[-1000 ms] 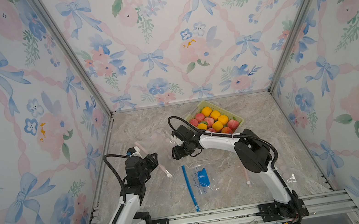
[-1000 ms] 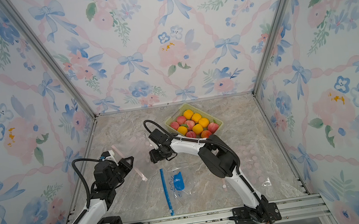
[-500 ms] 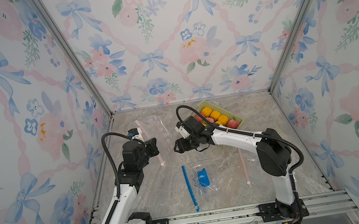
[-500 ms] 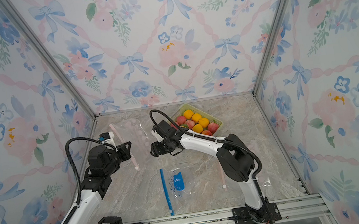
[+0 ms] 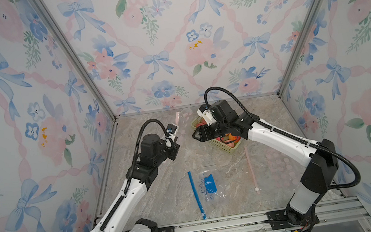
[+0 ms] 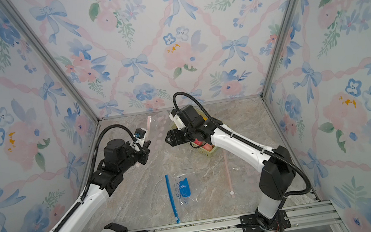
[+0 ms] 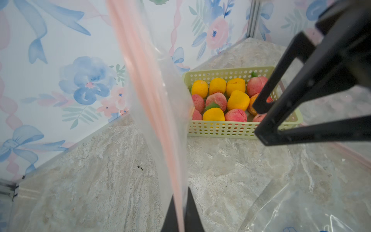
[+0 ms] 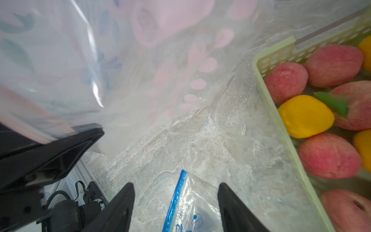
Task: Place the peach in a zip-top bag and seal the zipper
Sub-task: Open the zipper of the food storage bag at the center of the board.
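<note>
My left arm angles up from the lower left in both top views, elbow bent. My left gripper (image 5: 175, 140) is clamped on the zip-top bag (image 7: 158, 104). My right arm extends from the lower right. My right gripper (image 5: 194, 136) has its jaws spread and points frame-left.

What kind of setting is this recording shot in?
Probably a staged robot test booth, not a real kitchen: floral-papered wall panels enclose a marble-look tabletop, with an aluminium rail along the near edge.

yellow fruits (image 7: 237, 100) sit in a green basket (image 7: 220, 128).
</note>
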Robot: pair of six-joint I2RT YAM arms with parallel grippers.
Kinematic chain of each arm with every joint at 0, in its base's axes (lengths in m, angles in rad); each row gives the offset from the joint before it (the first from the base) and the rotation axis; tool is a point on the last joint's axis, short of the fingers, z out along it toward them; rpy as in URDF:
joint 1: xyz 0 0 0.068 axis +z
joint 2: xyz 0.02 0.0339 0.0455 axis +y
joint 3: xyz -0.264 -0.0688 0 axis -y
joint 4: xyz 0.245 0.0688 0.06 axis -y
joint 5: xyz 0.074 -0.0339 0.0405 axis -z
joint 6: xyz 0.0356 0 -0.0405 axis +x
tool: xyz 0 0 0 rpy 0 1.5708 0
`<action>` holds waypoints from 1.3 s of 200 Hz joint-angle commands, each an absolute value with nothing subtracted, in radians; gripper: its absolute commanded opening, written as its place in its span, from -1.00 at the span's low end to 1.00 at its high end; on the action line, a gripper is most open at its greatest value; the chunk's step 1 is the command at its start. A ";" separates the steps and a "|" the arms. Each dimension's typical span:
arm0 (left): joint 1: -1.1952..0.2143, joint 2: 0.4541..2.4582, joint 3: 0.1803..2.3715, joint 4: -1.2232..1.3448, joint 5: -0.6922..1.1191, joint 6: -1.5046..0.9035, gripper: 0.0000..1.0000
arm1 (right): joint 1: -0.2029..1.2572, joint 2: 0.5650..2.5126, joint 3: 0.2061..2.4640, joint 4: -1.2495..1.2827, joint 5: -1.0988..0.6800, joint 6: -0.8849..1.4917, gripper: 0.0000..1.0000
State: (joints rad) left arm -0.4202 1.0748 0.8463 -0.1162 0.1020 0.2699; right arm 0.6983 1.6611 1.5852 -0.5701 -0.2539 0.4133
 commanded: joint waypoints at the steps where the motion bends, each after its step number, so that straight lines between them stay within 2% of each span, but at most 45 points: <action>1: -0.440 1.105 0.892 -0.160 0.072 0.540 -1.00 | 0.674 1.560 1.578 -0.683 -0.221 0.353 0.38; 43: -0.458 1.114 0.921 -0.200 0.104 0.740 -1.00 | 0.615 1.432 1.585 -0.726 -0.238 0.334 0.47; 76: -0.472 1.079 0.914 -0.210 0.094 0.859 -1.00 | 0.595 1.434 1.664 -0.784 -0.343 0.289 0.49; 134: -0.474 1.025 0.933 -0.210 0.203 0.973 -1.00 | 0.690 1.529 1.733 -0.825 -0.482 0.139 0.56; 179: -0.476 1.025 0.928 -0.215 0.251 0.973 -1.00 | 0.762 1.573 1.733 -0.836 -0.470 0.027 0.59; 203: -0.476 1.024 0.928 -0.214 0.266 0.970 -1.00 | 0.767 1.588 1.707 -0.827 -0.442 0.011 0.45; 232: -0.477 1.030 0.929 -0.214 0.273 0.961 -1.00 | 0.768 1.575 1.642 -0.784 -0.417 0.011 0.39; 260: -0.479 1.032 0.930 -0.214 0.279 0.957 -1.00 | 0.768 1.548 1.586 -0.744 -0.383 0.021 0.06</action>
